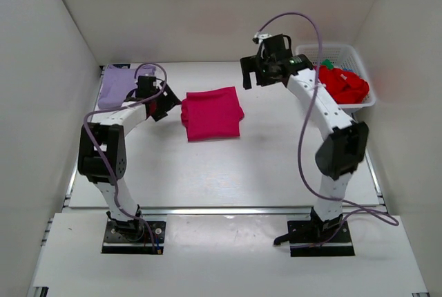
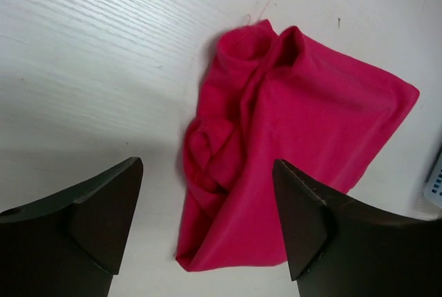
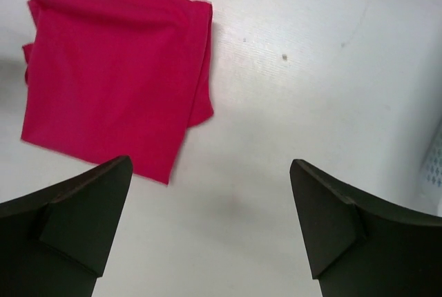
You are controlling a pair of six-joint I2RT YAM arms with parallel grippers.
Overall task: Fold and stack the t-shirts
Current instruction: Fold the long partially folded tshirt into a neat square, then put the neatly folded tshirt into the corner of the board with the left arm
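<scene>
Shirt in lavender [image 1: 114, 90] partly behind left arm [image 1: 121, 119]; left fingers [image 2: 97, 221], right fingers [image 3: 83, 221] spread, empty

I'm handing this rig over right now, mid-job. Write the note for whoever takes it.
Left gripper: open, empty, at the magenta shirt's left edge.
Right gripper: open, empty, raised between that shirt and the basket.
Magenta shirt: folded mid-table, left edge bunched. Lavender shirt: flat at the far left corner, apart from it. Red shirt and some green cloth: crumpled in the basket.
Done: magenta folded.
Left: stack it with the lavender, then fold and stack the basket's shirts.
</scene>
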